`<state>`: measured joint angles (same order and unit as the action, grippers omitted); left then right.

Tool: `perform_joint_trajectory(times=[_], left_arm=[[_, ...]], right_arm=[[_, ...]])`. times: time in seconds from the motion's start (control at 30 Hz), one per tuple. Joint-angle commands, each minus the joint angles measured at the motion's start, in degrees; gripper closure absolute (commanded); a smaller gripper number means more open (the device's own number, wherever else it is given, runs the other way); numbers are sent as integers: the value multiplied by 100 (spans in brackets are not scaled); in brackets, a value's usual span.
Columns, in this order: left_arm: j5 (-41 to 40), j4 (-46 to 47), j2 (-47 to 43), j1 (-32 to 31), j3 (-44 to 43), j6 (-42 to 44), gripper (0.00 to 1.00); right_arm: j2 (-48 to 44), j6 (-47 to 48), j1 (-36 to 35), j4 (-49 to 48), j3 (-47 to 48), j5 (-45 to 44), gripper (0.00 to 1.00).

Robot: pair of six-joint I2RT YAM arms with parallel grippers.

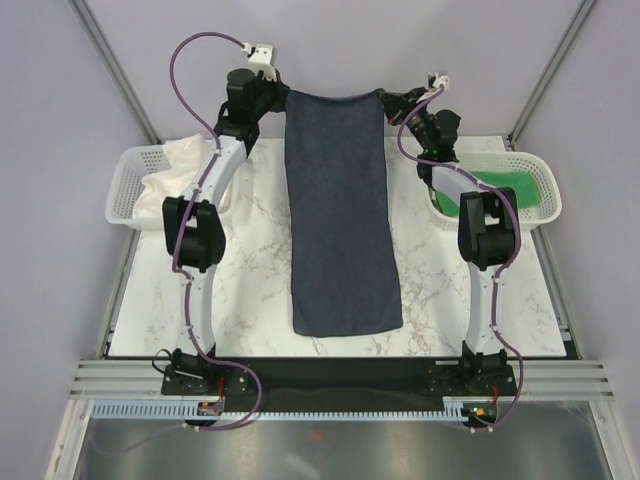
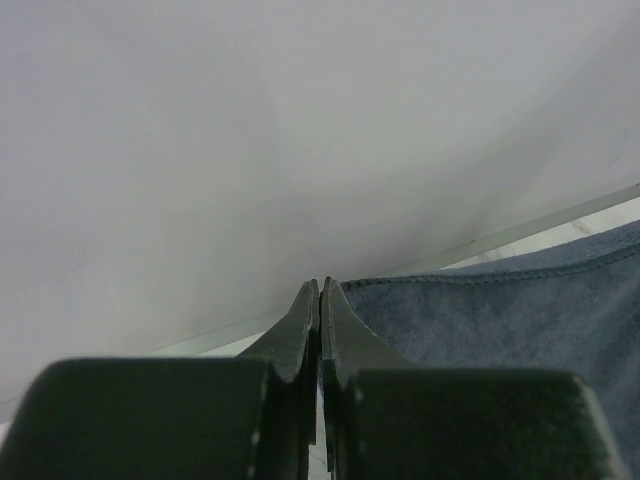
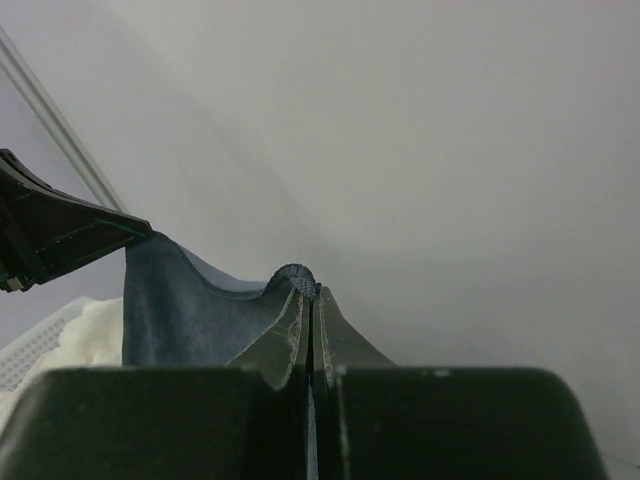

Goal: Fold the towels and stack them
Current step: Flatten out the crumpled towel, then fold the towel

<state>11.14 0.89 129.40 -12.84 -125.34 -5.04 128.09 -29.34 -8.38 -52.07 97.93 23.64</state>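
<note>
End effectors [image 2: 320, 285] [image 3: 311, 290] on soft rectangular navy towel [image 1: 340, 220]

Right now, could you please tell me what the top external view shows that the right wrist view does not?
Only the top external view shows the navy towel whole, held up by its far corners, near end on the marble table, and the green towel in the right basket. Only the right wrist view shows the right pincer shut tight on a bunched towel corner that pokes out at its tips. Both show the navy towel and the cream towel in the left basket.
</note>
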Motion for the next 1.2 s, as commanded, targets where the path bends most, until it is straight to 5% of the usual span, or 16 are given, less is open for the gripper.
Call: perform_joint_trajectory(times=[0.0,0.23,0.37,0.83,1.17], left_arm=[[108,333,356,63,-534,117,98],[38,570,1051,133,-984,100,98],[274,588,720,124,-572,143,98],[1250,615,-2636,63,3839,-14,98],[865,509,-4922,-631,6712,-383,98]], right_arm=[[399,-28,47,-365,472,27,100],[1296,-28,47,-365,1631,-35,100],[1394,-194,56,-268,1783,149,100],[-1751,-116,21,-479,-2830,580,100],[-4500,201,-14,926,-5177,660,100]])
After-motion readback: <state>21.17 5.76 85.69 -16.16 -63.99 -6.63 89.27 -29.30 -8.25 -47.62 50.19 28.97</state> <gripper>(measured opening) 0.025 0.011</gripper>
